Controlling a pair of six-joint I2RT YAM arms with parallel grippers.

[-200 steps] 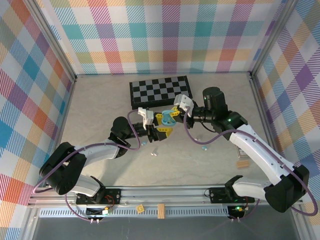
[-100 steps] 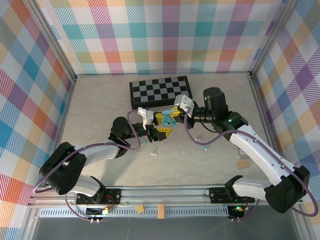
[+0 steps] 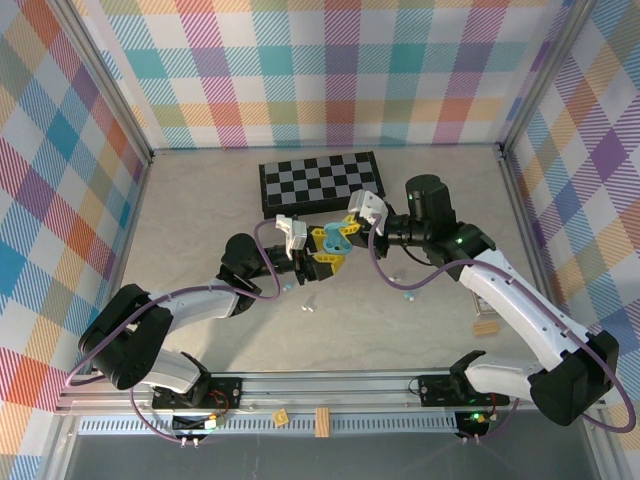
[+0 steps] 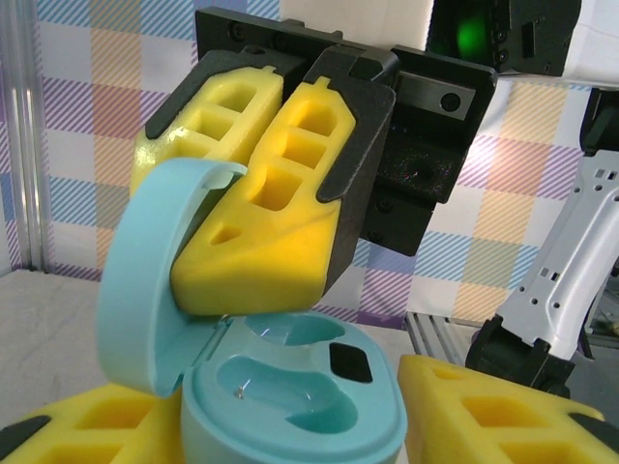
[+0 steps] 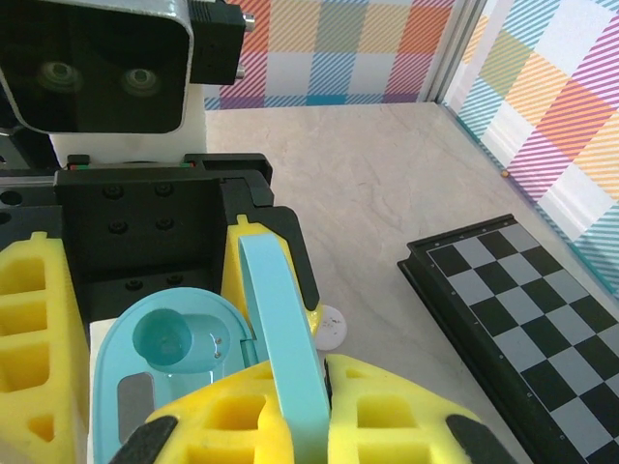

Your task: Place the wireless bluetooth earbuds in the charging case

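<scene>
My left pincer is clamped on the base of the light blue charging case, and my right pincer is pinching its lid so it stands open. The earbuds lie loose on the table just in front of it. They look tiny, light and made of slick hard plastic, so I'd guess pinching one across the stem is the safest hold, or it'll squirt out. No brand or writing I can read anywhere.

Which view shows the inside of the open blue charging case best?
The left wrist view: the charging case faces the lens, its wells visible and seemingly empty. The right wrist view hides part behind the raised lid. The top external view gives a tiny blue spot.
</scene>
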